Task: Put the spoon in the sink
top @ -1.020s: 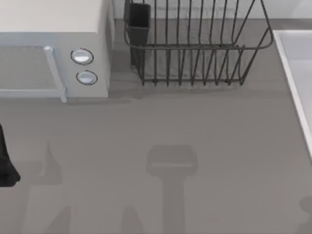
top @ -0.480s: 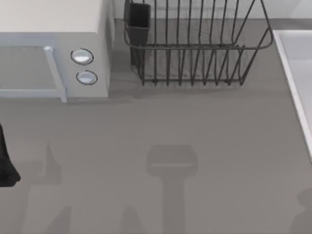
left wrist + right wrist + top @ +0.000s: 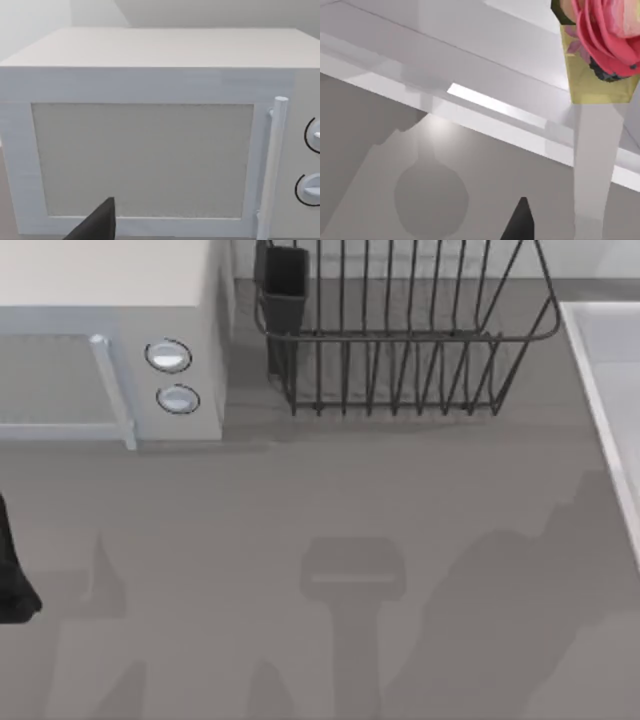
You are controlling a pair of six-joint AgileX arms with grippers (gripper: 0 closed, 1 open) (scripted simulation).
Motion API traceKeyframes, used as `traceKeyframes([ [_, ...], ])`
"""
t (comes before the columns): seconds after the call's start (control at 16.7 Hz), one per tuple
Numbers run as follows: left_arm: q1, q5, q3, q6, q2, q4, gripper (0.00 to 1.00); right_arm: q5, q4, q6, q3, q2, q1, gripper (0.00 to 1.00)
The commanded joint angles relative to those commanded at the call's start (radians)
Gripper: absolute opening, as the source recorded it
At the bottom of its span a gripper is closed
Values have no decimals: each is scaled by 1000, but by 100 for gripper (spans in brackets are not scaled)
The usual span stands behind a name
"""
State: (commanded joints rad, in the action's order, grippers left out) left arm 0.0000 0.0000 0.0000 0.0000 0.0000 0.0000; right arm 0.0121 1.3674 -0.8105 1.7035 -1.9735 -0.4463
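Note:
The sink (image 3: 606,380) is a pale basin at the counter's right edge. Its light raised rim (image 3: 495,106) crosses the right wrist view. Over that rim in the same view hangs a pale grey handle (image 3: 594,165) ending in a gold and pink rose-patterned part; this appears to be the spoon. A dark tip of my right gripper (image 3: 520,222) shows close beside it, over the grey counter, and I cannot tell whether it holds the handle. My left gripper (image 3: 12,580) is parked at the left edge, facing the white box.
A white box with two round knobs (image 3: 170,370) fills the back left, and its door (image 3: 145,160) is close in the left wrist view. A dark wire dish rack (image 3: 400,340) stands at the back middle. Arm shadows lie on the grey counter (image 3: 330,490).
A broad shadow has spread from the lower right corner across the counter toward the sink. The left arm has not moved.

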Motion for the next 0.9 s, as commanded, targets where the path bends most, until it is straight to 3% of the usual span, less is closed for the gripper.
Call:
traceKeyframes([
  [0.54, 0, 0, 0, 0, 0, 0, 100, -4, 267, 244, 923, -587, 210, 0],
  [0.9, 0, 0, 0, 0, 0, 0, 100, -10, 339, 346, 1189, -771, 290, 0],
])
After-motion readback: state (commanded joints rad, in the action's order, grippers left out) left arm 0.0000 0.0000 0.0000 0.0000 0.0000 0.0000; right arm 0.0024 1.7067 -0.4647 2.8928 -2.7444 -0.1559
